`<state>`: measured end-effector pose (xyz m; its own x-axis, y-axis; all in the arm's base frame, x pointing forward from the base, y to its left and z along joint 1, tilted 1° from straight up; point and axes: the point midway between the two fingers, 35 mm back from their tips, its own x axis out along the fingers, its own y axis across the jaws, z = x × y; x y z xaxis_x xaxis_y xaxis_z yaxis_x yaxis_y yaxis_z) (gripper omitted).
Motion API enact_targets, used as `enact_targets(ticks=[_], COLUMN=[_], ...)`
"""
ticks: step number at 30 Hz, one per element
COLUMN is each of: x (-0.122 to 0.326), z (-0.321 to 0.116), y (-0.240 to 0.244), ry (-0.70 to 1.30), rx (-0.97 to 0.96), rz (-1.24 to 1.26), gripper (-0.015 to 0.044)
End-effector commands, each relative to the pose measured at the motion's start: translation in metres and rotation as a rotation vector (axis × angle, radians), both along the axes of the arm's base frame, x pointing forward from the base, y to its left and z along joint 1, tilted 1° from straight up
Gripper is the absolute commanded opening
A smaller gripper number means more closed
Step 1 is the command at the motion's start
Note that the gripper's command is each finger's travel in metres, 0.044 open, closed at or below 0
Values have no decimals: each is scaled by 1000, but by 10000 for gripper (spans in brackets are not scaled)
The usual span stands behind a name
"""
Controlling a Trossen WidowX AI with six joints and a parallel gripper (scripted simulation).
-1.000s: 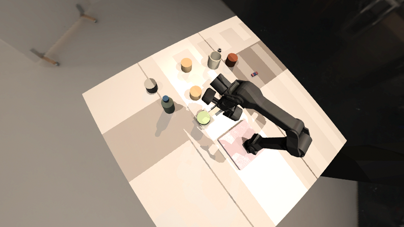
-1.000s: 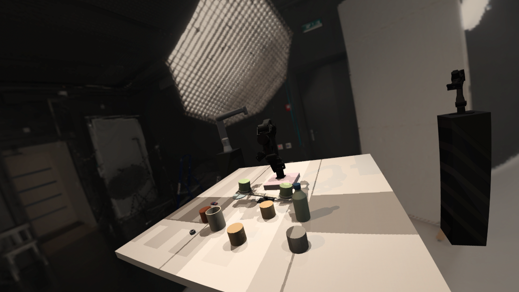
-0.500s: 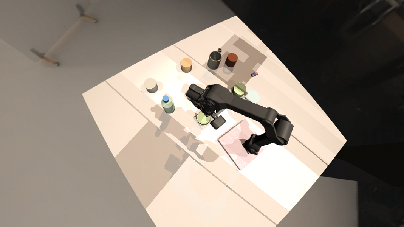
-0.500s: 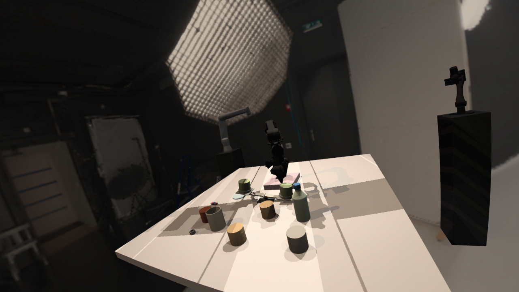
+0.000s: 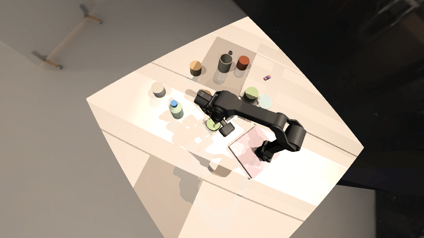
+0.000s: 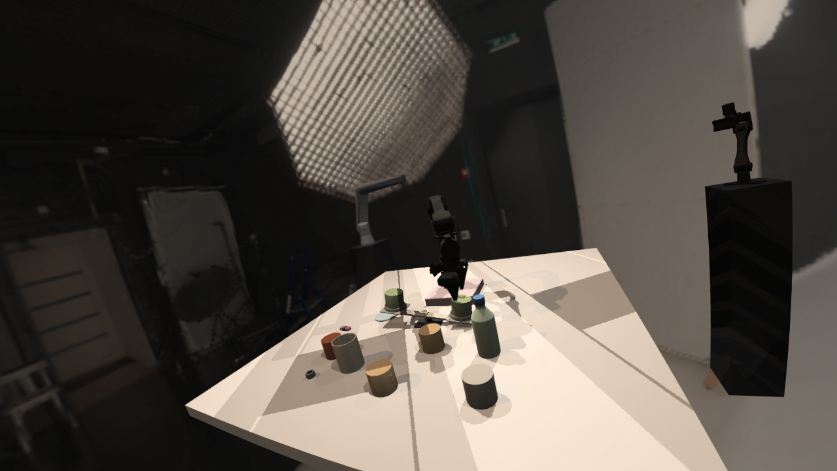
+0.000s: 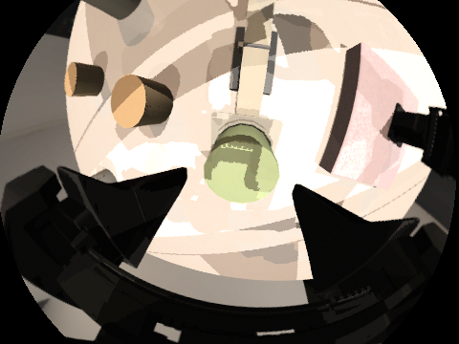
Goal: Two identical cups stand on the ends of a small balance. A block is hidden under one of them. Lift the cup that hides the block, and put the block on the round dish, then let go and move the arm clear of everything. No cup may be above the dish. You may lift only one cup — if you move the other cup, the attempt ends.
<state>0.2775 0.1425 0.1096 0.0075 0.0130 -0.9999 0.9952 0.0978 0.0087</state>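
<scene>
A green cup (image 5: 213,124) (image 6: 461,307) (image 7: 241,167) stands upside down on the bottle-side end of the balance (image 7: 251,81). That end appears lower. The identical green cup (image 5: 251,94) (image 6: 393,299) stands on the other end, beside the pale round dish (image 5: 265,101) (image 6: 384,316), which has nothing on it. My gripper (image 6: 454,294) (image 7: 240,181) is open and empty. It points down over the bottle-side cup, with one finger to each side of it in the wrist view; no contact shows. The block is not visible. The arm hides most of the balance in the top view.
A green bottle (image 5: 176,109) (image 6: 486,333) stands near the bottle-side cup. A brown cylinder (image 6: 431,338) (image 7: 153,102) is beside the balance. Another brown cylinder (image 5: 195,68), a grey mug (image 5: 225,64), a red cylinder (image 5: 242,63) and a grey cylinder (image 5: 158,89) stand farther off. The arm's base is on a pink slab (image 5: 246,147).
</scene>
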Motion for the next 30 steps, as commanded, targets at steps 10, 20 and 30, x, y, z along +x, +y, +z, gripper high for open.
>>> enact_targets(ticks=[10, 20, 30], x=[1, 1, 1], z=[-21, -37, -53], y=[0, 0, 0], ry=[-1, 0, 0], rx=[-4, -4, -4], rz=[-4, -4, -4], gripper=[440, 440, 440])
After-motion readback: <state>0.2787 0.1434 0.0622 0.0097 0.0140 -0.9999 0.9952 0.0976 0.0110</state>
